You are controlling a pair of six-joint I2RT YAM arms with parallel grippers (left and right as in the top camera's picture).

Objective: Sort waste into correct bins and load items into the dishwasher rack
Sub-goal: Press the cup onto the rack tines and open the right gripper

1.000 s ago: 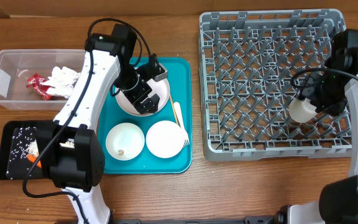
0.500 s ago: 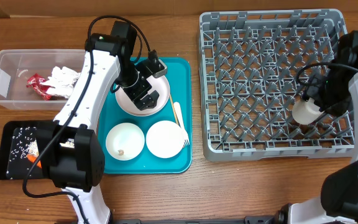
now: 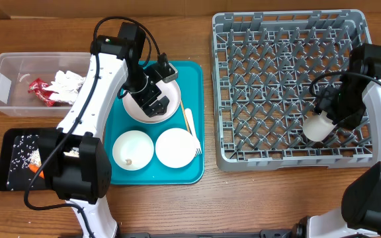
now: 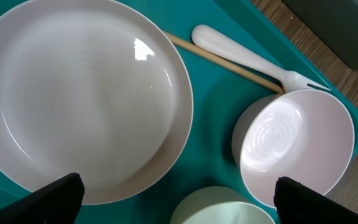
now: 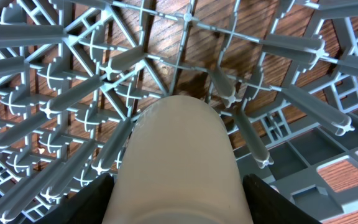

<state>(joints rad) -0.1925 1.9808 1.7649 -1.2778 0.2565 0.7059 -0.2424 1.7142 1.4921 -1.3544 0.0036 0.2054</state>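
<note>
My right gripper [image 3: 324,118] is shut on the small white cup [image 3: 317,126], held low over the front right of the grey dishwasher rack [image 3: 283,162]. In the right wrist view the cup [image 5: 176,155] fills the space between both fingers, above the pegs. My left gripper [image 3: 153,100] hangs open over the large white plate [image 3: 173,100] on the teal tray [image 3: 194,73]. The left wrist view shows the plate [image 4: 79,93], a pale pink bowl [image 4: 297,146], a white bowl [image 4: 222,208], the fork [image 4: 241,53] and the wooden stick [image 4: 229,62].
A clear tub [image 3: 8,82] at the far left holds red wrappers [image 3: 40,91] and napkins [image 3: 68,82]. The black tray [image 3: 12,178] in front of it carries rice grains and a carrot piece [image 3: 35,168]. Two bowls [image 3: 133,149] [image 3: 176,147] sit on the teal tray's front.
My right gripper has carried the cup a little toward the rack's front left. The left arm has barely moved and stays open over the plate.
</note>
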